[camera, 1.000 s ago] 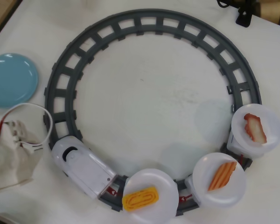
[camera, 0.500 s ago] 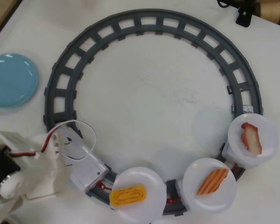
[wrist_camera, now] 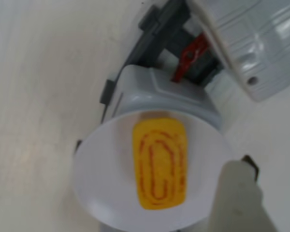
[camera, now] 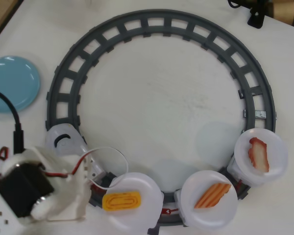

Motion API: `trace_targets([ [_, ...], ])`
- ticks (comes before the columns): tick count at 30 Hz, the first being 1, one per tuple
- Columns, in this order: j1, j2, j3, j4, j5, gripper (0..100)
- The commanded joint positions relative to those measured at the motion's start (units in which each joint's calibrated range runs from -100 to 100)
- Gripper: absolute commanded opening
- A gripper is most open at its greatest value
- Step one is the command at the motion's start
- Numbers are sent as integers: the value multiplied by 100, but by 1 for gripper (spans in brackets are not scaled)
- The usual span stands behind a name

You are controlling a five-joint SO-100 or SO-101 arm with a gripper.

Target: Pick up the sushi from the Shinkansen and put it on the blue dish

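The sushi (camera: pixel 121 200) is a yellow oblong piece lying on the round white plate (camera: pixel 139 215) of the first car, at the bottom of the overhead view. The white Shinkansen (camera: pixel 63 142) has its nose at the lower left of the grey track (camera: pixel 152 22), and my arm covers its body. My gripper (camera: pixel 90 182) hovers just left of the sushi, holding nothing. In the wrist view the sushi (wrist_camera: pixel 159 164) fills the middle. One blurred white finger (wrist_camera: pixel 237 193) stands to its right with no second finger against it. The blue dish (camera: pixel 10 83) lies off the track at the left edge.
Two more cars follow on the track, one plate holding an orange striped piece (camera: pixel 212 195), the other a red-and-white piece (camera: pixel 258 154). A black cable (camera: pixel 17 127) runs from my arm. A dark stand (camera: pixel 257 12) sits at the top right corner.
The train and its cars have rolled clockwise along the bottom of the track. My arm has swung in from the lower left to above the train's body, beside the sushi.
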Motion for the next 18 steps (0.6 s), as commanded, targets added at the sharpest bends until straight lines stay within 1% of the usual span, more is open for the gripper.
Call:
trace_targets([
  [1, 374, 242, -220, 100, 13, 22],
  [5, 471, 491, -202, 100, 13, 27],
  [18, 392, 981, 294, 100, -8, 27],
])
